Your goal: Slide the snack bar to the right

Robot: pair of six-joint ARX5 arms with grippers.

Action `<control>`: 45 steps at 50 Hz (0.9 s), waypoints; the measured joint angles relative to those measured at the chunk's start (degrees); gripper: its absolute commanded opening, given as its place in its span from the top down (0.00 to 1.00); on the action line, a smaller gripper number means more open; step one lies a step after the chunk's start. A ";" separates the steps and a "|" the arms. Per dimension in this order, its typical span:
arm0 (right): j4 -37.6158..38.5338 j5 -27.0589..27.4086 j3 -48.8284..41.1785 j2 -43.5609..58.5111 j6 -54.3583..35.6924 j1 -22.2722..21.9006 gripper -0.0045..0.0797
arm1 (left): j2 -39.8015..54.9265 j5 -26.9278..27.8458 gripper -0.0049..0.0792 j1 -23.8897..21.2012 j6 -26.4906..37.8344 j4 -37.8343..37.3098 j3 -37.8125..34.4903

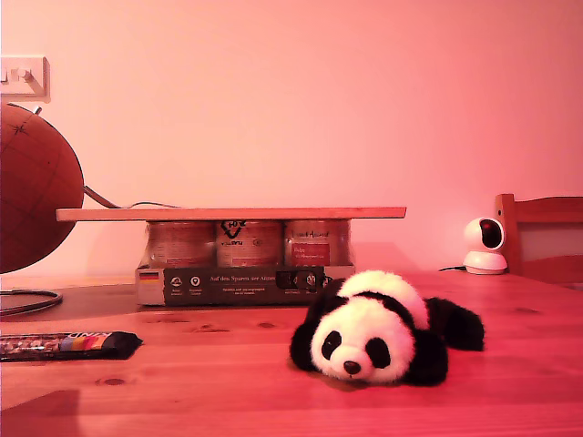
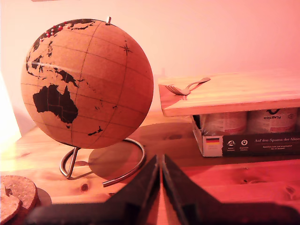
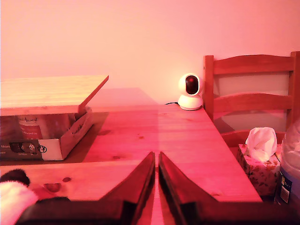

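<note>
The snack bar [image 1: 68, 345], dark shiny wrapper with coloured print, lies flat on the wooden table [image 1: 228, 382] at the exterior view's left edge, left of the plush panda [image 1: 383, 330]. Neither arm shows in the exterior view. My first gripper [image 2: 161, 161] is shut with nothing in it, facing the cork globe [image 2: 86, 82]; the bar is out of that view. My second gripper [image 3: 156, 159] is shut and empty above the table, with a bit of the panda [image 3: 14, 194] beside it.
A dark boxed tray of jars [image 1: 241, 269] under a wooden board [image 1: 228, 214] stands behind the panda. The globe's ring stand [image 2: 103, 164] sits near my first gripper. A white camera [image 3: 190, 91], a chair [image 3: 253, 89] and a tissue box [image 3: 260, 159] are by the table's edge.
</note>
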 measured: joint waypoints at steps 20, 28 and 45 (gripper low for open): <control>2.64 -11.67 3.91 0.00 10.45 4.83 0.96 | -0.26 17.75 0.97 5.86 -11.43 4.74 -0.28; 2.71 -16.04 3.91 0.00 11.23 4.85 0.96 | -0.26 19.67 0.97 5.86 -12.57 3.82 -0.28; -1.84 -27.08 3.91 0.02 11.91 15.63 0.96 | 0.59 24.76 0.97 5.62 -14.45 1.11 0.20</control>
